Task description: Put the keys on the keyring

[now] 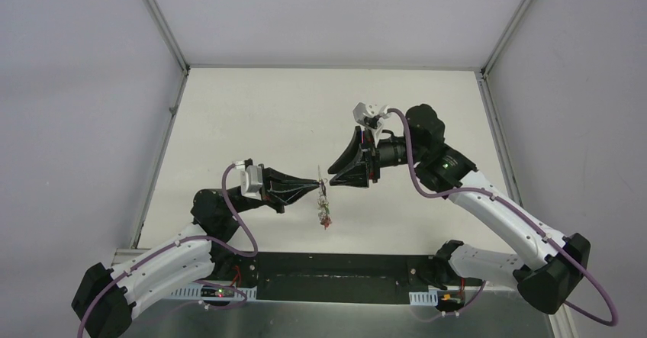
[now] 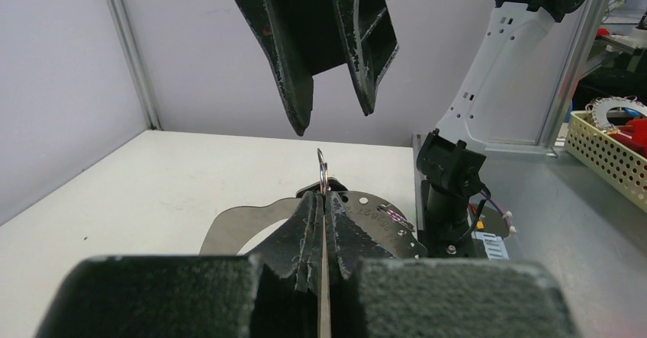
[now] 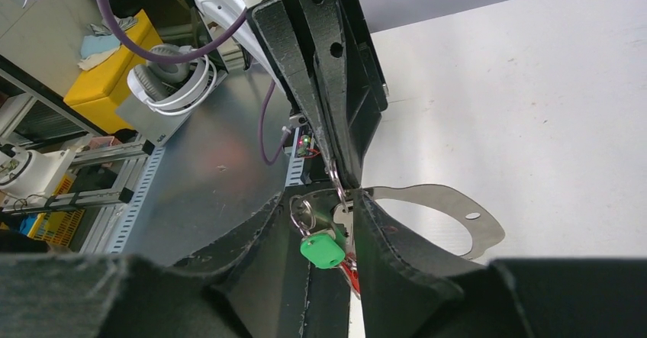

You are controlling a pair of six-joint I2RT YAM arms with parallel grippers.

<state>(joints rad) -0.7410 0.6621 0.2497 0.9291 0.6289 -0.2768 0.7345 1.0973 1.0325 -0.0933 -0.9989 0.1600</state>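
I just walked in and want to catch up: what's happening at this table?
The left gripper is shut on the keyring, holding it above the table with keys dangling from it. The right gripper has its fingers apart just short of the ring, not clamped on it.

Pale grey walls (image 1: 76, 86) enclose a white table (image 1: 259, 117), with aluminium posts (image 1: 158, 17) at the corners.
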